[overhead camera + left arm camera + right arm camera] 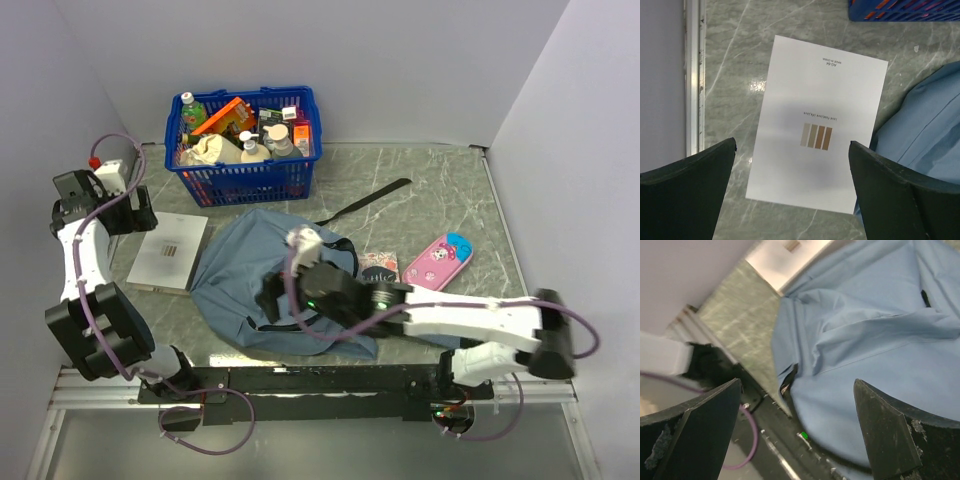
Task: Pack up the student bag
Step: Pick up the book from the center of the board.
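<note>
Student bag (240, 270): slumped flat and rumpled at the middle of the bench (450, 200), just in front of the blue basket (240, 182) and up against the right edge of the white notebook (168, 252). Looks barely started as a packing job: no bulge, nothing visibly inside, only a short dark zipper gap at the near-left edge, not spread wide; cannot see into it. Seems to run diagonally, from far-left toward near-right, though too rounded and crumpled to call firmly; trails a black strap (375, 198) toward the far right, so probably points its strap side that way; cannot tell which end is the top. Left to go in, by the look of it, in falling size: the white notebook, the pink pencil case (438, 262) off the bag's right side, then a small dark packet (379, 266) touching that case's left end. Perhaps basket contents too; cannot tell. Right gripper (797, 390): spread wide, pinching nothing, poised over the bag's near-left edge by the zipper gap. Left gripper (792, 147): likewise spread and carrying nothing, hovering above the notebook, apparently not touching it.
</note>
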### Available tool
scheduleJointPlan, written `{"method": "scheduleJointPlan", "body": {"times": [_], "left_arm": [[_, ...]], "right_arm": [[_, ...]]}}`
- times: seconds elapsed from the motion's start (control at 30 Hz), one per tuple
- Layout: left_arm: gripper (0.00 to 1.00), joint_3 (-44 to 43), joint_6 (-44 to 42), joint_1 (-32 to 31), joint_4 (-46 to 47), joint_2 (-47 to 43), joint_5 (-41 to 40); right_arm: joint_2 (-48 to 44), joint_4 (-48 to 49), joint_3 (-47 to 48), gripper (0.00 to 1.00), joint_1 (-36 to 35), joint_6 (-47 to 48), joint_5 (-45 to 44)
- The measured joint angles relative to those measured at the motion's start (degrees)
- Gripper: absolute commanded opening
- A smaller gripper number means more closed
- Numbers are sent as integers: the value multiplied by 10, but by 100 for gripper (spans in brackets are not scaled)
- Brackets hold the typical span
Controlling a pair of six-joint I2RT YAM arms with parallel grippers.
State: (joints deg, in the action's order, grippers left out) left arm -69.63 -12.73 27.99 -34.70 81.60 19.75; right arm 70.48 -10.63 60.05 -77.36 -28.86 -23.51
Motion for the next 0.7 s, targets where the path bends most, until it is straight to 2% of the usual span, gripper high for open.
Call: {"method": "scheduleJointPlan", "body": {"times": [0.23,0.47,0.7], "left_arm": [[99,18,5,1,47,32,14],[98,37,39,1,111,55,-16],[99,38,44,1,135,104,-20]], "right_arm": [[193,32,122,100,69,19,97],[331,88,229,100,123,23,179],[426,110,309,100,161,15,228]]}}
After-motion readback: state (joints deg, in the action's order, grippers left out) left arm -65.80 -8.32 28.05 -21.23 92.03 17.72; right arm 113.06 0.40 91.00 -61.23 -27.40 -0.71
